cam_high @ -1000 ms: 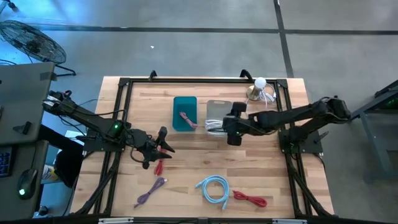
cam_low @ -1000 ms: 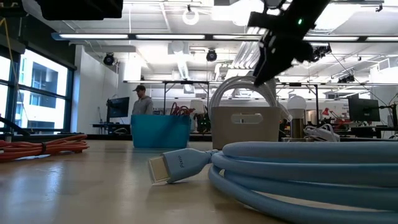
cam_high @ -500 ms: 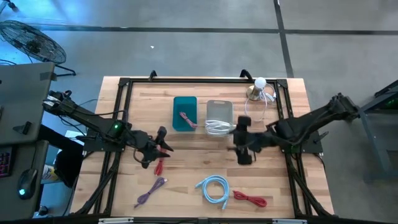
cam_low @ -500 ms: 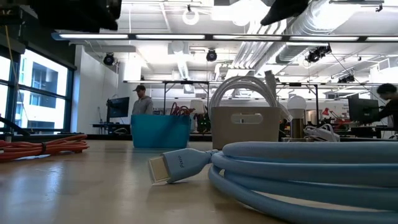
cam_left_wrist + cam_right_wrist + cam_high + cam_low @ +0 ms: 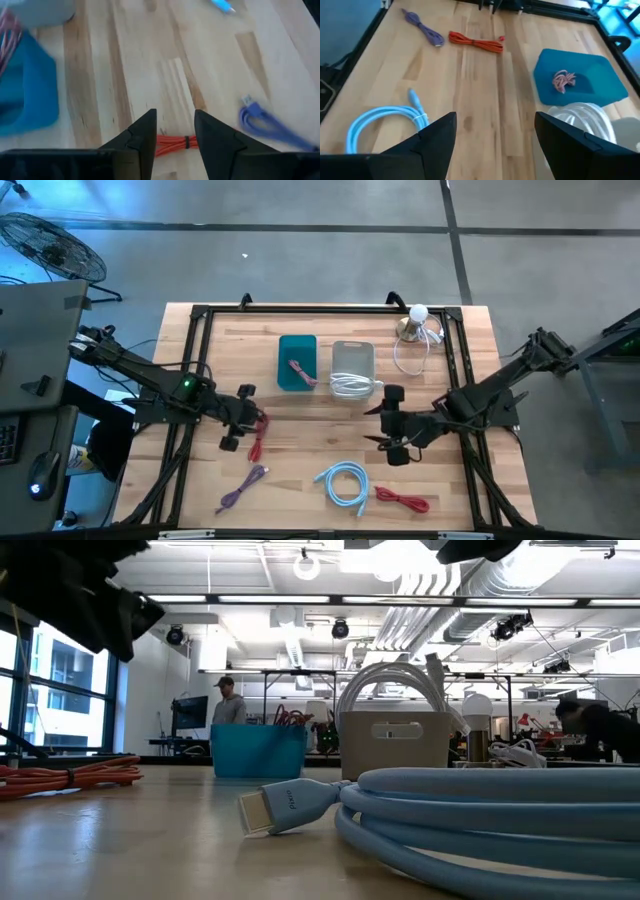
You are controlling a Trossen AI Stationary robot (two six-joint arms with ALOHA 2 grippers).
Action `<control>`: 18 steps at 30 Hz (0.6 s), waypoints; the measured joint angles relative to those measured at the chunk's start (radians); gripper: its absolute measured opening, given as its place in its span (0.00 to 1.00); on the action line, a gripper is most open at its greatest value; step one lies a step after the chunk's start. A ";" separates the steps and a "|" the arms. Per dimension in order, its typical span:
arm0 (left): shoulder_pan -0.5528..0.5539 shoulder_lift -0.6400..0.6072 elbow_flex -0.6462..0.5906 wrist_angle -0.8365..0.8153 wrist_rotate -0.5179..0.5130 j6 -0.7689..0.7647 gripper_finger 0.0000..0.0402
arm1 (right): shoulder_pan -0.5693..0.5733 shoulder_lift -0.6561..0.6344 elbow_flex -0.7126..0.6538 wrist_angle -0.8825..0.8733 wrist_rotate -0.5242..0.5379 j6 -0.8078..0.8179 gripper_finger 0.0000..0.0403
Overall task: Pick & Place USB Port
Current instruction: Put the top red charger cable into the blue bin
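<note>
The orange-red cable [image 5: 256, 442], a thin cord bundled into a short hank with a tie around its middle, lies flat on the bench [image 5: 300, 420] just toward the front edge from the teal bin [image 5: 297, 363]. The left tool [image 5: 240, 418] hovers right over one end of it, fingers [image 5: 140, 137] parted with nothing between them; the hank shows through the gap. The teal bin holds a small pink cable [image 5: 301, 371], and close beside it stands the grey bin [image 5: 352, 365] with a coiled white cable [image 5: 350, 385] spilling over its rim. Farther from the teal bin toward the front edge lie a purple cable [image 5: 241, 486], a light blue coiled cable [image 5: 342, 482] and a dark red cable [image 5: 403, 501] (none touching the orange-red one). The right tool [image 5: 392, 426] hangs just past the grey bin, fingers spread wide and empty. A lamp [image 5: 412, 323] stands at the back beyond the grey bin.
</note>
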 joint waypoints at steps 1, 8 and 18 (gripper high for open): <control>0.000 0.000 0.000 0.000 -0.004 -0.039 0.32 | 0.000 0.000 0.000 0.000 0.000 -0.007 0.65; 0.000 0.011 0.000 -0.006 0.011 -0.324 0.32 | -0.001 0.000 0.000 0.001 0.016 -0.038 0.65; 0.000 0.122 0.000 -0.007 0.154 -0.435 0.32 | 0.000 0.000 0.000 0.001 0.010 -0.097 0.65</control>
